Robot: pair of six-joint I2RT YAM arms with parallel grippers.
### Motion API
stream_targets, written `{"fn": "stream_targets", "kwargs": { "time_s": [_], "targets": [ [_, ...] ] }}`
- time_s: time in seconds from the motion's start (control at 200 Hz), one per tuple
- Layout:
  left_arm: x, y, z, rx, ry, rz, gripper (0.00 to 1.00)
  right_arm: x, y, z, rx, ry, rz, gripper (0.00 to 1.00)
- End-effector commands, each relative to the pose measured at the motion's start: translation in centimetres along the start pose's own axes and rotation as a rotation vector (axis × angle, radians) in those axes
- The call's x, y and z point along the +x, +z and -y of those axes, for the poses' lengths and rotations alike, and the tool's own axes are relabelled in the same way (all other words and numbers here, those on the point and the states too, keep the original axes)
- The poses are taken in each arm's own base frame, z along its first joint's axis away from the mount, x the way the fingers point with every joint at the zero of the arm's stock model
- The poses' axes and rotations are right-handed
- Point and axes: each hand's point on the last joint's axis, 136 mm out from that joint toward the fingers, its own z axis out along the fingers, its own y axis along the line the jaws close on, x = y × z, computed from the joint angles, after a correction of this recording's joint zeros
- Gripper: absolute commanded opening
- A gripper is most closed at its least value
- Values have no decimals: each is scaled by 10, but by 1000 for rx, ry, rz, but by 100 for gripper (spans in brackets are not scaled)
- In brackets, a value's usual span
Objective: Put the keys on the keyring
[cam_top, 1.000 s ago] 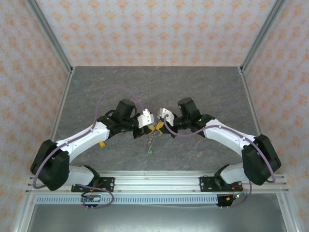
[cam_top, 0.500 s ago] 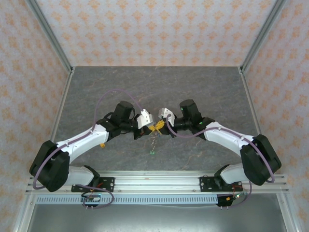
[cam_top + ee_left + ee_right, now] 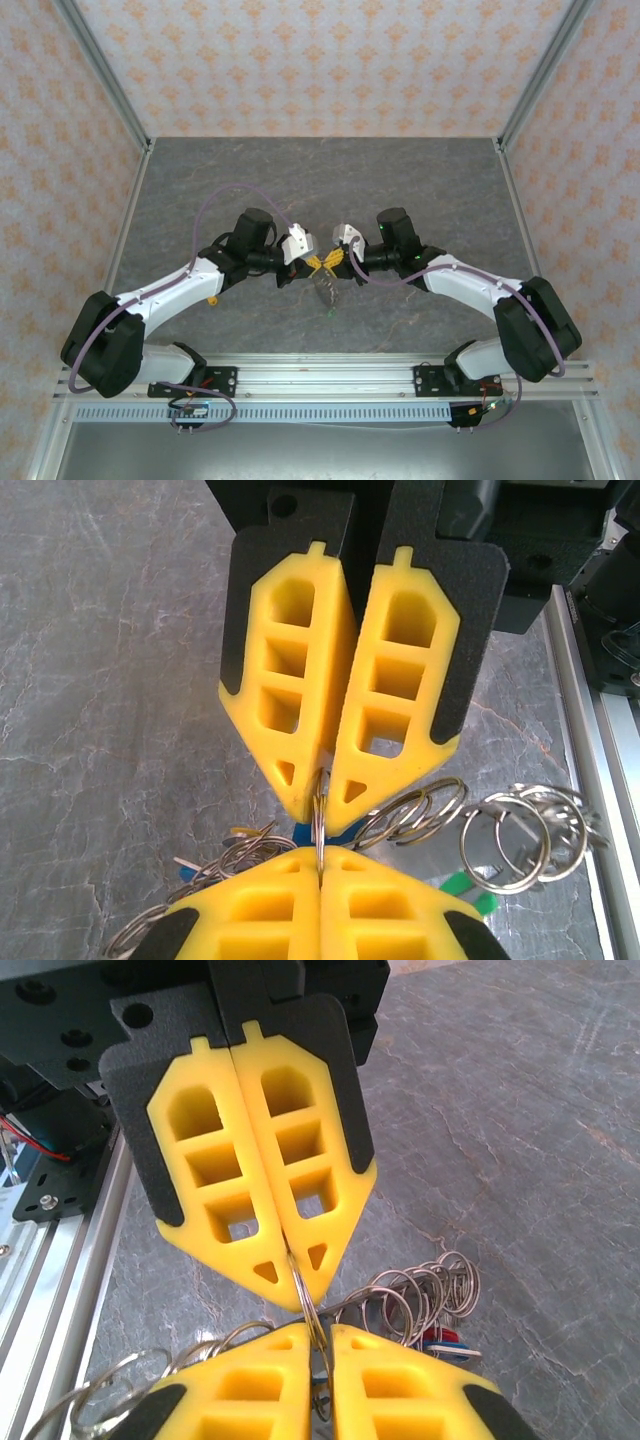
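The keyring (image 3: 318, 822) is being pinched edge-on above the middle of the table (image 3: 400, 180) by the left gripper (image 3: 320, 858), the right gripper (image 3: 320, 1332) meeting it tip to tip with its jaws slightly open around the thin wire. The keys (image 3: 323, 290) and smaller rings (image 3: 510, 835) are being dangled just beneath, neither arm being nearer. Open room is being left all round, the near rail (image 3: 320, 375) lying well apart.

bright even light, soft shadows, sharp focus.
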Motion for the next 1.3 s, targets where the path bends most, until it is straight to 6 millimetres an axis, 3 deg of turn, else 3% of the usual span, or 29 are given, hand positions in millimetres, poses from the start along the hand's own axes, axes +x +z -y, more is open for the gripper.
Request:
{"fn": "stream_targets", "kwargs": {
  "time_s": [0.0, 0.2, 0.245, 0.526, 1.291],
  "targets": [
    [-23, -8, 6, 20, 46, 82, 0, -10, -1, 2, -13, -17, 43, 8],
    [-16, -7, 2, 0, 40, 49, 0, -18, -3, 3, -7, -20, 55, 0],
    [-15, -8, 0, -12, 42, 32, 7, -20, -3, 5, 5, -13, 53, 0],
    [3, -8, 0, -14, 51, -86, 14, -20, -3, 0, 29, -46, -26, 0],
    [0, -1, 4, 22, 63, -104, 19, -37, 0, -8, 2, -74, 29, 0]
  ]
}}
